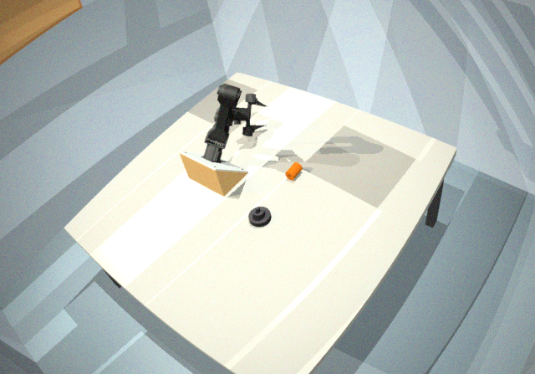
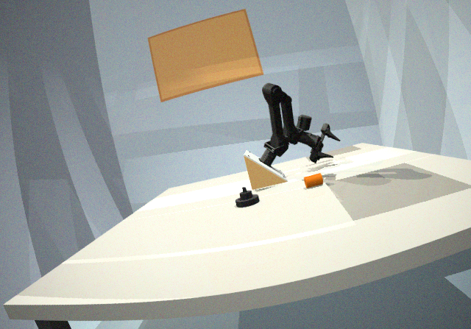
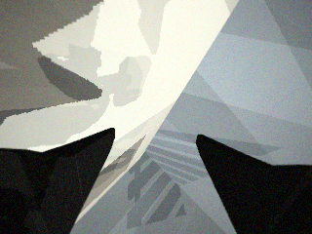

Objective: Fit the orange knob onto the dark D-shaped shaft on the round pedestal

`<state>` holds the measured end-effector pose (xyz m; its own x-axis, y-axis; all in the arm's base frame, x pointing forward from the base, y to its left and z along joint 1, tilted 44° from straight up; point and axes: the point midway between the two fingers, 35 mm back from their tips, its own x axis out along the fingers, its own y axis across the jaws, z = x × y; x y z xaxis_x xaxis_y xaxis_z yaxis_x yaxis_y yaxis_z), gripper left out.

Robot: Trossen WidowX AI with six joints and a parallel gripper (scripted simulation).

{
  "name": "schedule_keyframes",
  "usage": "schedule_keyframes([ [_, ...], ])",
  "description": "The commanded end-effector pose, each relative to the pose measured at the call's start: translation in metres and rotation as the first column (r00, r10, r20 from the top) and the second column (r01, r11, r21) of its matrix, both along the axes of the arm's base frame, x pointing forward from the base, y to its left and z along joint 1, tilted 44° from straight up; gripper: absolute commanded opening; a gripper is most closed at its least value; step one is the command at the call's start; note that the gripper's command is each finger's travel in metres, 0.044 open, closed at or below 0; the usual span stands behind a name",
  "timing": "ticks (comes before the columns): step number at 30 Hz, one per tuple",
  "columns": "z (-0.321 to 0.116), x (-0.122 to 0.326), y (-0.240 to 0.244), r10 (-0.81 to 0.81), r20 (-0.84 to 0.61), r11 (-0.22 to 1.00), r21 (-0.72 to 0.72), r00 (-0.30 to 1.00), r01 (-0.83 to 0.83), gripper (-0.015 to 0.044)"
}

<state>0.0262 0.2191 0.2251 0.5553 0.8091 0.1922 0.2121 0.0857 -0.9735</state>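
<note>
The orange knob (image 1: 293,171) (image 2: 313,180) is a cylinder lying on its side on the table; its hole is not visible. The round dark pedestal (image 1: 259,217) (image 2: 247,199) stands upright on the table with a short thin shaft (image 1: 258,209) (image 2: 243,189) on top. No flat side of the shaft can be made out. My gripper (image 1: 266,116) (image 2: 335,149) (image 3: 157,135) is wide open and empty, raised above the table behind the knob and away from the pedestal. The wrist view shows neither knob nor pedestal.
The arm's base sits on a wedge-shaped mount (image 1: 207,176) (image 2: 262,175), near both knob and pedestal. The pale table (image 1: 302,253) (image 2: 213,230) carries shadow patches. An orange panel (image 1: 34,7) (image 2: 205,55) shows in the background. The table edge crosses the wrist view.
</note>
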Motion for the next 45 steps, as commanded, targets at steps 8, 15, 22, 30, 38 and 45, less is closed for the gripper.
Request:
schedule_keyframes([
  [8, 0.000, 0.068, -0.020, -0.317, 0.000, 0.949, 0.001, 0.949, 0.317, 0.0440],
  [15, 0.000, 0.130, -0.064, -0.621, -0.001, 0.784, 0.001, 0.784, 0.621, 0.0440],
  [22, 0.000, 0.174, -0.126, -0.851, 0.000, 0.526, 0.001, 0.526, 0.851, 0.0440],
  [30, 0.000, 0.194, -0.211, -0.988, 0.000, 0.156, 0.000, 0.156, 0.988, 0.0440],
  [38, 0.000, 0.181, -0.297, -0.971, 0.001, -0.239, -0.002, -0.239, 0.971, 0.0440],
  [45, 0.000, 0.142, -0.363, -0.832, 0.002, -0.555, -0.004, -0.555, 0.832, 0.0440],
])
